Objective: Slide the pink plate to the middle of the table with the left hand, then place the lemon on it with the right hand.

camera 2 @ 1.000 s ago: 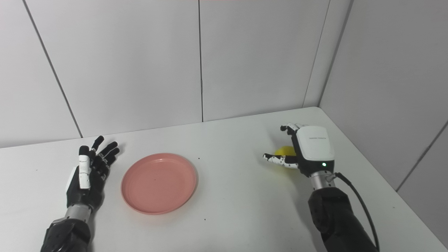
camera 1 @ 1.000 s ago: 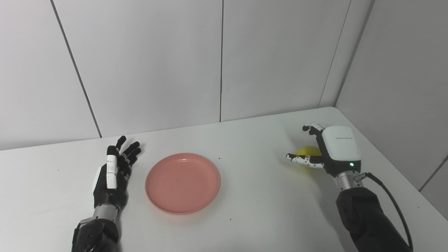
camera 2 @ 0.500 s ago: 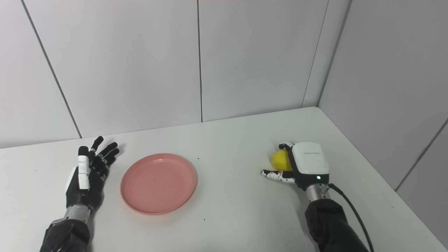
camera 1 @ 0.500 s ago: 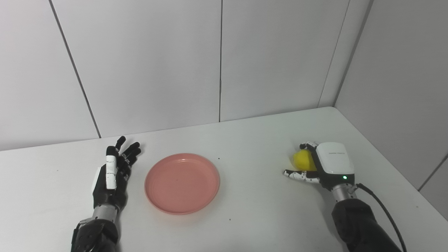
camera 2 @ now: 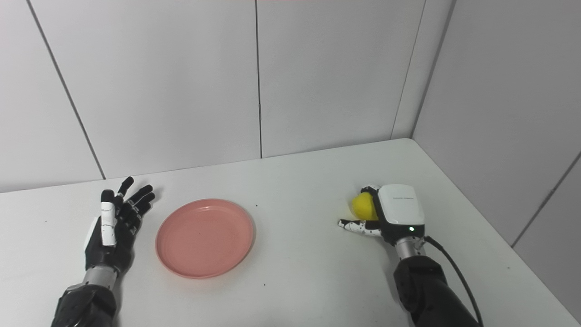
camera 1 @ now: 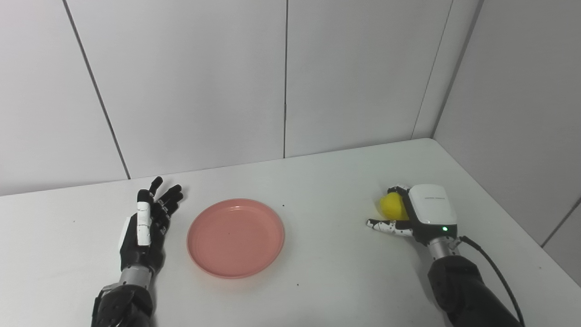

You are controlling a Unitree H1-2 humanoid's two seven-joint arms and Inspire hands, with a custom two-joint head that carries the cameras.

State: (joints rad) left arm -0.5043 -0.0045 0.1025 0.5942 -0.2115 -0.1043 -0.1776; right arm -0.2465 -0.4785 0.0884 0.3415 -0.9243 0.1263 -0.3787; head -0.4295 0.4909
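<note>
right hand (camera 1: 420, 213) fingers curl around lemon (camera 1: 391, 205), ready for transfer to pink plate (camera 1: 236, 237) at 9 o'clock; left hand (camera 1: 147, 225) open, idle.

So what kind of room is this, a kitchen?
Probably not a kitchen; more likely a robot test booth. Bare white wall panels enclose a plain white table holding only a pink plate and a lemon.
</note>
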